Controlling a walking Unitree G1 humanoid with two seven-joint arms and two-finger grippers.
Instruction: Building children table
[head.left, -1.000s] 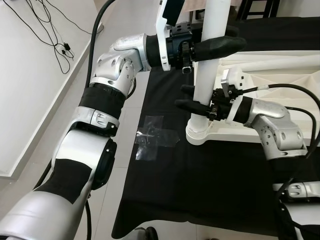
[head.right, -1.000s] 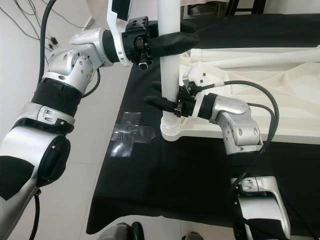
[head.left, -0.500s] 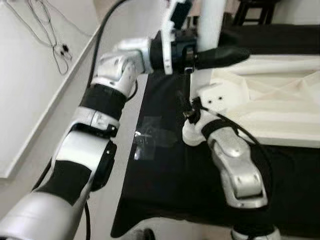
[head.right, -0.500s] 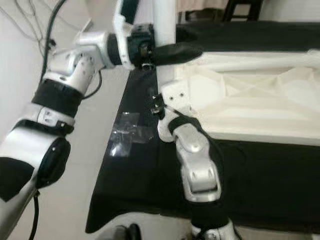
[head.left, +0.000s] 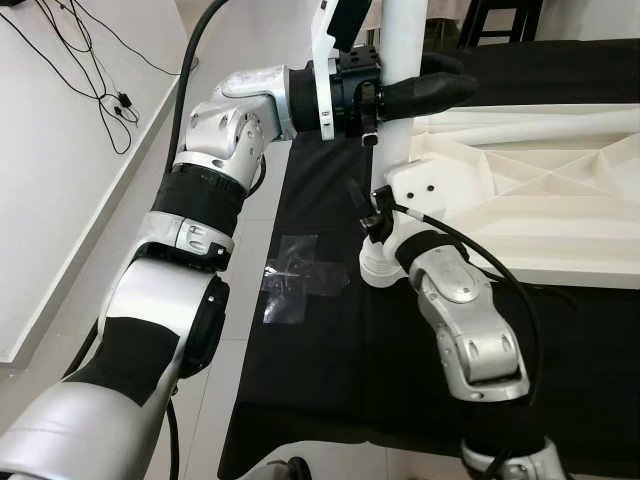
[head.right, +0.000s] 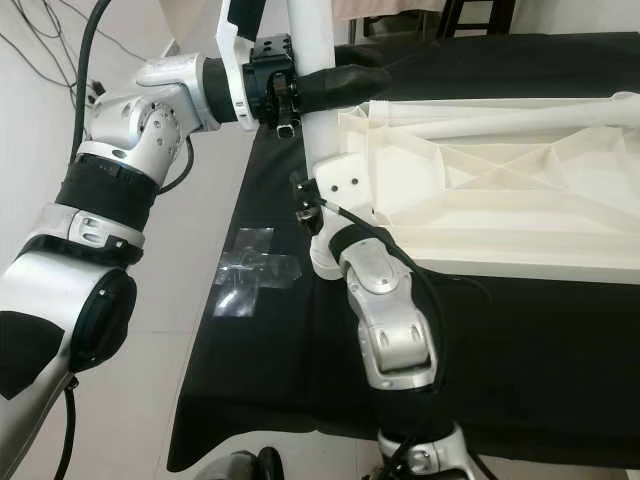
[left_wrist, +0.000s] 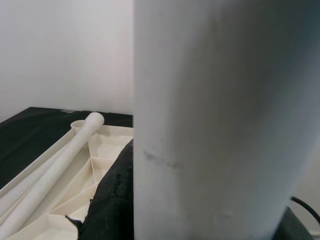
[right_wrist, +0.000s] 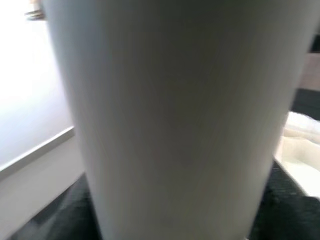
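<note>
White plastic leg (head.left: 400, 130) stands upright at the left corner of the upturned tabletop (head.left: 540, 215), which lies ribbed side up on the black cloth (head.left: 330, 380) covering the worktop. Its threaded collar (head.left: 378, 272) sits at the base, at the tabletop's corner.

My left pincer (head.left: 415, 95) is clamped across the leg high up, black fingers wrapped around the tube. My right pincer (head.left: 372, 212) is low on the same leg, just above the collar; I cannot tell from these views whether its fingers are closed on the tube.

Key relation: the leg's long axis is vertical, and both pincers lie on that axis, left above, right below. The right one is nearer the joint. Judgement: seating or screwing the leg turns on keeping the axis plumb over the socket.

Second leg (left_wrist: 55, 165) lies flat in the tabletop's far ribs. Clear tape (head.left: 300, 280) is stuck near the cloth's left edge.
</note>
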